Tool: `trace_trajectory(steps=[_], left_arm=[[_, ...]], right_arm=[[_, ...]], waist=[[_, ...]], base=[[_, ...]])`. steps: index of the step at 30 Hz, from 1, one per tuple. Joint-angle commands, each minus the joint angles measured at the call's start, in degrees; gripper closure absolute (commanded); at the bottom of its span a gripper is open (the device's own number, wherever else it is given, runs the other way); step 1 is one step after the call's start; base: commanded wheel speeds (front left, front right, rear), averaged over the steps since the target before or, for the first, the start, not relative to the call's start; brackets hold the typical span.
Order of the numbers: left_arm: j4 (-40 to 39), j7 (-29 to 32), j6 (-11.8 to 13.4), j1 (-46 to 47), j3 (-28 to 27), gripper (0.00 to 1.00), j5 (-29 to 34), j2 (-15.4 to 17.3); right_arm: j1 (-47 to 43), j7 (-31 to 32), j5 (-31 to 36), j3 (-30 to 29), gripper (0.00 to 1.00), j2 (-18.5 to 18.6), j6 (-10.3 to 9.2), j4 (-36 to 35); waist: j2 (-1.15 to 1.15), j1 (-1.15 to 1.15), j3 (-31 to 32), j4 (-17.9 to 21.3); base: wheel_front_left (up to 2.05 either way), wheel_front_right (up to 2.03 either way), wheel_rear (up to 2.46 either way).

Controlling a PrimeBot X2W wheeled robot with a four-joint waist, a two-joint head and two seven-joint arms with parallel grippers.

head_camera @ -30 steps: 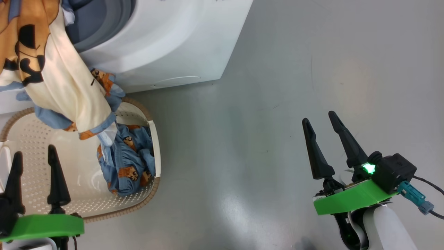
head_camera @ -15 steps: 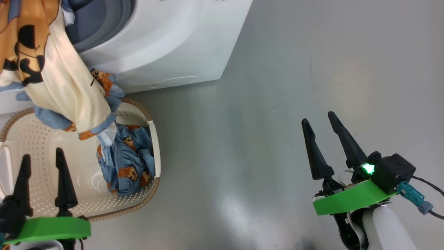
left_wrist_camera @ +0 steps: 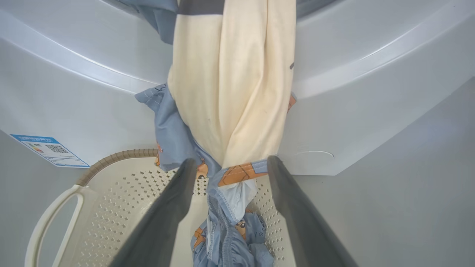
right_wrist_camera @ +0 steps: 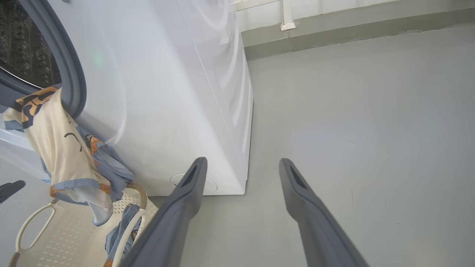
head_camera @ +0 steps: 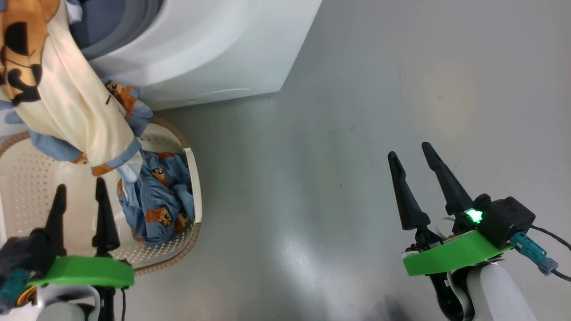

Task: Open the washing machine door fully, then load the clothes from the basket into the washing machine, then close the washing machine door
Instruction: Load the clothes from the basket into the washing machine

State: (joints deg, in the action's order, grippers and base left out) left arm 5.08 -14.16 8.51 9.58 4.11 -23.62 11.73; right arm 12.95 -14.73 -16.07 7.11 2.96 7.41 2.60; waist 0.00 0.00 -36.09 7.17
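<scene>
Two two-fingered grippers lie nearest. The left gripper (head_camera: 79,183) is held wide and empty over the basket (head_camera: 26,178). The right gripper (head_camera: 409,149) is spread wide and empty over the grey floor (head_camera: 334,133), well apart from the basket. One basket is shown, with a crumpled blue heap of the clothes (head_camera: 156,200) at its right end; the pieces in the heap cannot be counted. One cream garment (head_camera: 67,111) hangs from the opening of the washing machine (head_camera: 200,53) down to the basket. One blue label (left_wrist_camera: 50,150) bearing a QR code is carried low on the machine's front; its print is too small to be read.
</scene>
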Motion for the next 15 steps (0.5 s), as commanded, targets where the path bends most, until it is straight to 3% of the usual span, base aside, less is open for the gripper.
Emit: trace_trajectory(steps=[1,15], left_arm=[[1.13,-0.6,-0.71,1.75,-1.44,0.0,-0.66,0.83],[13.18,-0.82,-5.14,11.86,-1.21,0.0,-0.63,-0.92]], right_arm=[[-0.71,-0.27,0.97,1.18,0.0,-0.08,0.08,-1.53],[-0.29,-0.27,2.04,0.05,0.0,-0.08,0.08,-2.34]], waist=[[0.0,0.0,-1.12,0.03],[0.0,0.0,-5.94,-0.25]], base=[[0.0,0.0,0.0],[0.0,0.0,0.0]])
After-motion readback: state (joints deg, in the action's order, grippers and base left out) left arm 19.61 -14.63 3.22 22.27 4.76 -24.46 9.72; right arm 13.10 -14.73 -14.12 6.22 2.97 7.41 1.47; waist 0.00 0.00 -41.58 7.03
